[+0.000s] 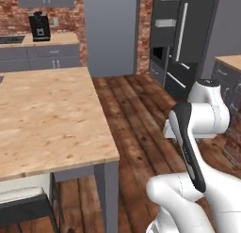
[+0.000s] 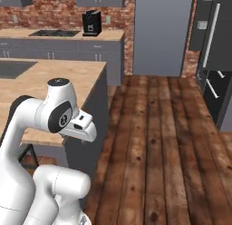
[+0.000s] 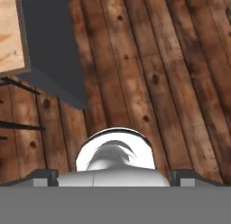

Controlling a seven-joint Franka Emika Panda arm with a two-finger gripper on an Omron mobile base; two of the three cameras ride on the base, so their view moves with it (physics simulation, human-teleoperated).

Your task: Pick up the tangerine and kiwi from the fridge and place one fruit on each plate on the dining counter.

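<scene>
From the left base view, the light wood-grain dining surface (image 1: 47, 119) lies left of the folded arm; the tall dark grey fridge (image 1: 188, 39) stands open at the far right. The right base view shows the fridge's pale handle (image 2: 210, 36). In the hand view, the pincer (image 3: 115, 177) spreads wide, holding nothing, above the brown plank floor (image 3: 158, 74).

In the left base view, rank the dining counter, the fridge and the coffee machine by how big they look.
1. The dining counter looks largest, though it is also nearest the camera.
2. The fridge, far back on the right and cut off by the top edge.
3. The coffee machine, smallest, on the far grey counter.
</scene>
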